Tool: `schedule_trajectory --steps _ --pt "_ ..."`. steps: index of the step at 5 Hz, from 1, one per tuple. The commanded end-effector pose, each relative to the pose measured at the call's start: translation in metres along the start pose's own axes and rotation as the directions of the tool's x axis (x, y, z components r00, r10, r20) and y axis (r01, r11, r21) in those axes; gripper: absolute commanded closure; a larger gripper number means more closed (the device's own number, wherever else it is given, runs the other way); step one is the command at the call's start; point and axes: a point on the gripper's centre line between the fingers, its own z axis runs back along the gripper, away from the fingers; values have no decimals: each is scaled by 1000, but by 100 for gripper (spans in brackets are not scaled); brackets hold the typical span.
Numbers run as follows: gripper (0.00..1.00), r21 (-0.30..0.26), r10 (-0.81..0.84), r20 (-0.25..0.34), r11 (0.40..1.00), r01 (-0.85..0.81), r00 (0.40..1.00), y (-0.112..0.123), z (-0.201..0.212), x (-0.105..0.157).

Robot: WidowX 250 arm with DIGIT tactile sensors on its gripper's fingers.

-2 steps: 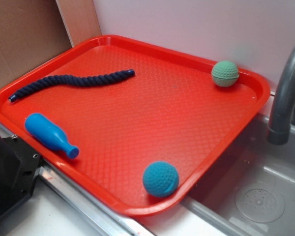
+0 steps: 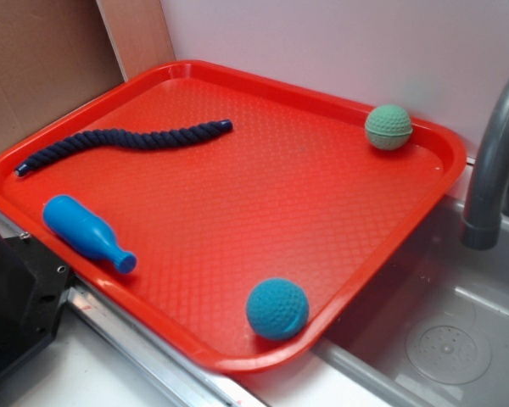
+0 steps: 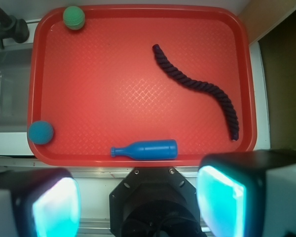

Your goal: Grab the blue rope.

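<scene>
Lying untouched on the red tray (image 2: 237, 72), the blue rope (image 2: 123, 142) curves along its far-left rim, well apart from the blue bowling pin (image 2: 86, 232). Nothing is grasped yet; the jaws stand spread, empty, off the tray's near edge, so approach and grasp remain.

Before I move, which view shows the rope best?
The wrist view: it looks straight down on the whole rope, so its S-curve and both ends show against the tray, with the open claw in the frame below. The exterior view also shows the full rope, but foreshortened at the tray's far left.
</scene>
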Motion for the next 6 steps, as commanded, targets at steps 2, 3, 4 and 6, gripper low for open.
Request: schedule_trajectory --steps 2,3,4,6 --pt "0 -12 -450 71 892 452 890 53 -27 24" --pt "0 -6 -557 49 830 558 829 72 -50 39" --pt "0 20 -613 3 790 612 790 88 -80 59" --pt "0 53 -598 -32 799 598 801 103 -140 83"
